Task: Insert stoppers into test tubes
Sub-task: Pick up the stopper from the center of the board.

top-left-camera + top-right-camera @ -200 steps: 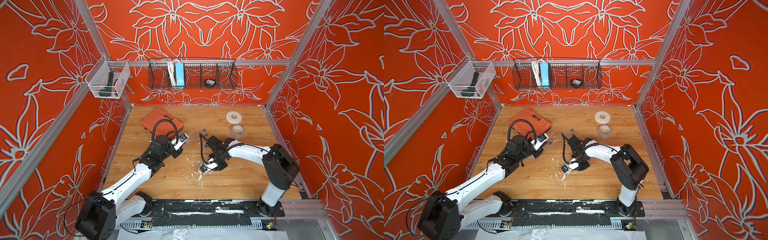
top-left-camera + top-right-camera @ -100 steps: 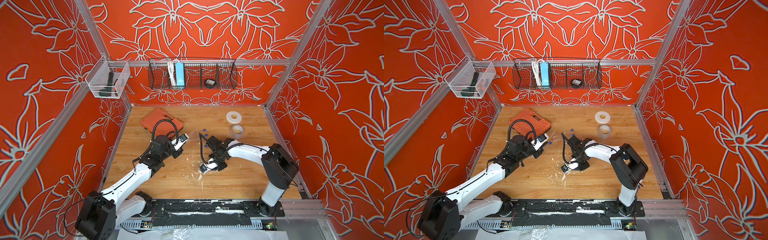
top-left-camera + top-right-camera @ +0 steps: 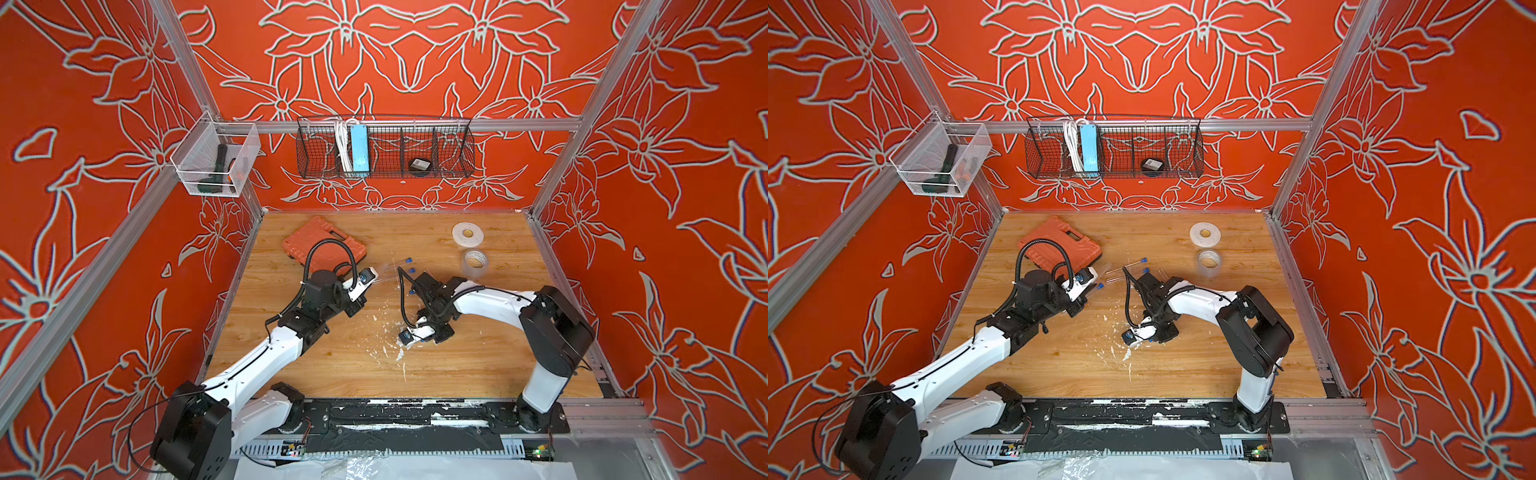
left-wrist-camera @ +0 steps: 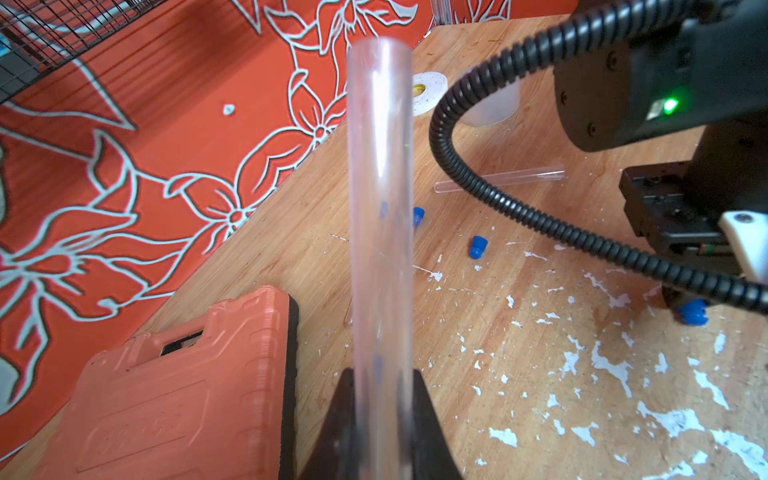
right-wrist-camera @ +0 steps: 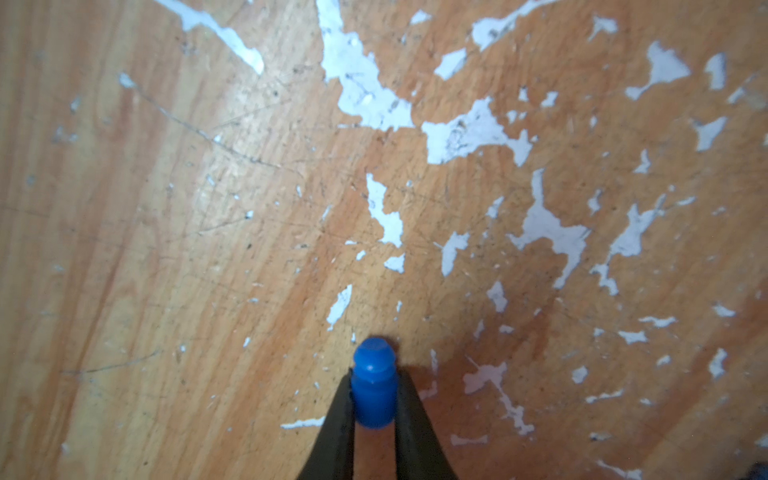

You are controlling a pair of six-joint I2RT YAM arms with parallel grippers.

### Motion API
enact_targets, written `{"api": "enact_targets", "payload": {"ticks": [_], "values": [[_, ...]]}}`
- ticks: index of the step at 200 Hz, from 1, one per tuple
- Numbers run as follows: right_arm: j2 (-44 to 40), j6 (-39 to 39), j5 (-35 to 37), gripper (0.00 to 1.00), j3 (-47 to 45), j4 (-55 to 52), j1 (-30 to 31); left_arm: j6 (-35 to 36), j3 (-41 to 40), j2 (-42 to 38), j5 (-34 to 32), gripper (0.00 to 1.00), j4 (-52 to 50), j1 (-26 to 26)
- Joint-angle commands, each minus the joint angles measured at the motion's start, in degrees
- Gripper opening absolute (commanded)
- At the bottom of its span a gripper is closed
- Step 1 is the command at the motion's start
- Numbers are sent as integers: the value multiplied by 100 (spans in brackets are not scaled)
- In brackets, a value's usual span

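My left gripper [image 4: 382, 376] is shut on a clear test tube [image 4: 380, 199] that sticks out past its fingers, open mouth away from me. In both top views it sits at mid-table by the orange case [image 3: 324, 249]. My right gripper [image 5: 374, 376] points down at the wood, shut on a blue stopper [image 5: 372, 361] whose rounded end pokes beyond the fingertips. From the left wrist view that stopper [image 4: 692, 311] shows under the right gripper's body. Several more stoppers [image 4: 478, 247] [image 4: 418, 216] and a bare tube [image 4: 498, 180] lie between the arms.
The wooden table [image 3: 478, 365] is flecked with white chipped patches. Two tape rolls [image 3: 467, 235] [image 3: 475, 259] stand at the back right. A wire basket [image 3: 384, 147] and a clear bin [image 3: 214, 160] hang on the walls. The right arm's black cable [image 4: 478, 183] loops near the tube.
My right gripper has closed on the blue stopper. Both arms have stayed nearly where they were, and the left keeps its hold on the tube.
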Motion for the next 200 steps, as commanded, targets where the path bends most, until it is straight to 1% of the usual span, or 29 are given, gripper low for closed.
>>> {"api": "enact_targets", "payload": {"ticks": [1, 53, 94, 114, 129, 143, 183, 187, 200], "values": [[149, 86, -77, 15, -92, -86, 32, -15, -4, -10, 88, 0, 66, 27], [-84, 307, -345, 12, -226, -51, 38, 31, -13, 46, 35, 0, 50, 31], [-536, 589, -412, 11, -543, 176, 20, 139, 9, 102, 37, 0, -76, 24], [-773, 1008, -424, 10, -585, 127, -4, 530, 132, 162, 105, 0, -418, -37], [-967, 1317, -405, 9, -628, 68, -3, 792, 254, 248, -161, 0, -673, -209], [-1245, 1576, -372, 9, -768, 101, -15, 1041, 304, 287, -280, 0, -866, -378], [-2283, 2288, -310, 10, -1100, 42, -136, 1489, 68, 124, -428, 0, -872, -695], [-2368, 2338, -308, 10, -1114, 17, -142, 1682, 32, 109, -450, 0, -858, -746], [-2588, 2591, -199, 11, -1122, -32, -151, 1877, -63, 81, -507, 0, -813, -923]]}}
